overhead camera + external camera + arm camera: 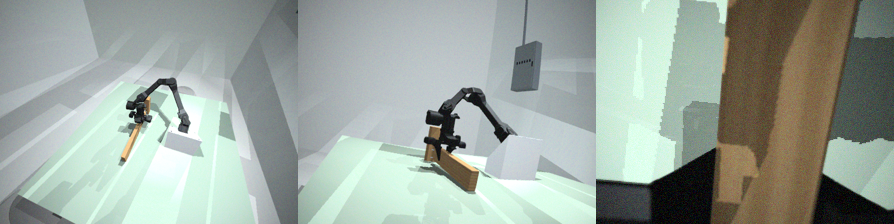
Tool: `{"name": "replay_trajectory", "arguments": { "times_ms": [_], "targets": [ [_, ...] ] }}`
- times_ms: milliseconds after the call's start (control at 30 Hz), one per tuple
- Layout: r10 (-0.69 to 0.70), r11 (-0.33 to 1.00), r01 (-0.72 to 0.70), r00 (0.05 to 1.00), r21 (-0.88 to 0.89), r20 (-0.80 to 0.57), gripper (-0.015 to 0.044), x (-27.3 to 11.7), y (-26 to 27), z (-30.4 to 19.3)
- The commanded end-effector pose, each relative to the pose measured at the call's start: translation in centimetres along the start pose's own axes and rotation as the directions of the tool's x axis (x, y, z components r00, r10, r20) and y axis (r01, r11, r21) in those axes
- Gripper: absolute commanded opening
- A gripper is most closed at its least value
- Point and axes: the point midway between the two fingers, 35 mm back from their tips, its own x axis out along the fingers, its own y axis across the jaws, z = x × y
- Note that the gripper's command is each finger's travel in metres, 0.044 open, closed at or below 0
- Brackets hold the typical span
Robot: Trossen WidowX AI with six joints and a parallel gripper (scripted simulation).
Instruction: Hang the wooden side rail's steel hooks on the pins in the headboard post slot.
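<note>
Gripper clamped on the rail, beside the headboard post.
The black parallel-jaw gripper (140,123) (444,155) (752,157) was partly open, its fingers closed on the long, light-brown wooden side rail (131,142) (458,168) (806,100) near its post end. The upright wooden headboard post (148,105) (435,132) stood at that end; hook seating could not be confirmed. The far end lay low over the pale green table (229,191) (349,178), well inside its edges; contact unclear. Open tabletop separated the rail from the white block (181,142) (522,158) under the arm's base. A grey box (525,66) bore small dark marks, unreadable.
</note>
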Motion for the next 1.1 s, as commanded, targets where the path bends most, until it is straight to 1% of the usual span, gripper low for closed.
{"name": "replay_trajectory", "arguments": {
  "times_ms": [0,1067],
  "targets": [
    [-0.016,1.000,0.016,1.000,0.002,0.006,0.0000,-0.38,-0.43,0.05],
    [-0.016,1.000,0.016,1.000,0.002,0.005,0.0000,-0.41,-0.76,-0.30]
  ]
}}
